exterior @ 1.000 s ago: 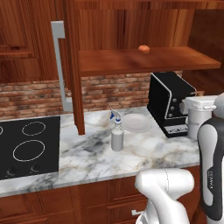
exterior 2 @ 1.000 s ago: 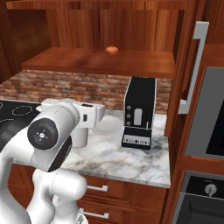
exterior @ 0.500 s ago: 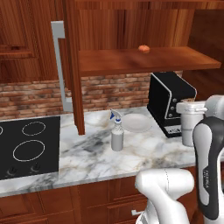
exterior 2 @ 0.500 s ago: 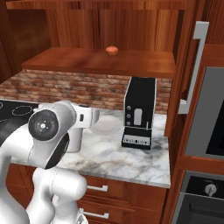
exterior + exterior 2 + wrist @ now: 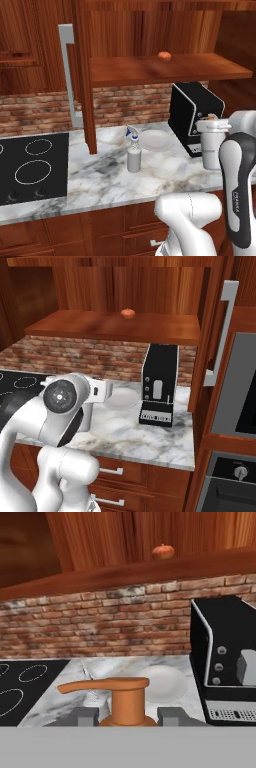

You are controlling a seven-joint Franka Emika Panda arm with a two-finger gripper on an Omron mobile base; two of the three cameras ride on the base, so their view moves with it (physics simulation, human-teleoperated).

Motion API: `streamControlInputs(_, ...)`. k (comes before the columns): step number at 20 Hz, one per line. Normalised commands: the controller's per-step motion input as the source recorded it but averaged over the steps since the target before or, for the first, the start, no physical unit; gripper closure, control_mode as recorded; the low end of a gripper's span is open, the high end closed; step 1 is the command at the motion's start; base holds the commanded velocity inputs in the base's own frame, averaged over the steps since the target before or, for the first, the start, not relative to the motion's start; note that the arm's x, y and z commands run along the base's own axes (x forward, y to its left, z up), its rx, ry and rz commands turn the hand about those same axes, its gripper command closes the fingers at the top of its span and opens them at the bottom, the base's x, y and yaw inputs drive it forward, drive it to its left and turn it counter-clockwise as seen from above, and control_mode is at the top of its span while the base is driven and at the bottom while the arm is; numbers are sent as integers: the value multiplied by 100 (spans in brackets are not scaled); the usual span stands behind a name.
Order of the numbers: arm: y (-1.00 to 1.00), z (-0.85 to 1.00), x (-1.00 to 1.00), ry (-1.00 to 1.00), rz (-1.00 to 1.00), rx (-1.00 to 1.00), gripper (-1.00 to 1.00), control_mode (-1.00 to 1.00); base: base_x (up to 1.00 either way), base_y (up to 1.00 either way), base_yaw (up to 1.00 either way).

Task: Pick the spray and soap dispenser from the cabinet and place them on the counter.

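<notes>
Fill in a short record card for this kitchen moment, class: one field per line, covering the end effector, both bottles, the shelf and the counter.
End effector: closed around the soap dispenser, held upright near the counter's right end
Soap dispenser pump: orange, seen close up in the hand view
Spray: standing on the counter, blue trigger on top, beside a white plate
Cabinet: door open; shelf holds a small orange fruit
Other counter items: black coffee machine, black cooktop
</notes>
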Motion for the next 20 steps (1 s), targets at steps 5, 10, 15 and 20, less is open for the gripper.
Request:
streamControlInputs(5,20,-56,2,-21,4,4,100,-100,0,0,0)
streamControlInputs(10,31,-50,14,-25,3,5,100,-100,0,0,0)
streamControlInputs(15,35,-53,10,-24,3,4,100,-100,0,0,0)
streamControlInputs(20,35,-47,0,-18,0,1,100,-100,0,0,0)
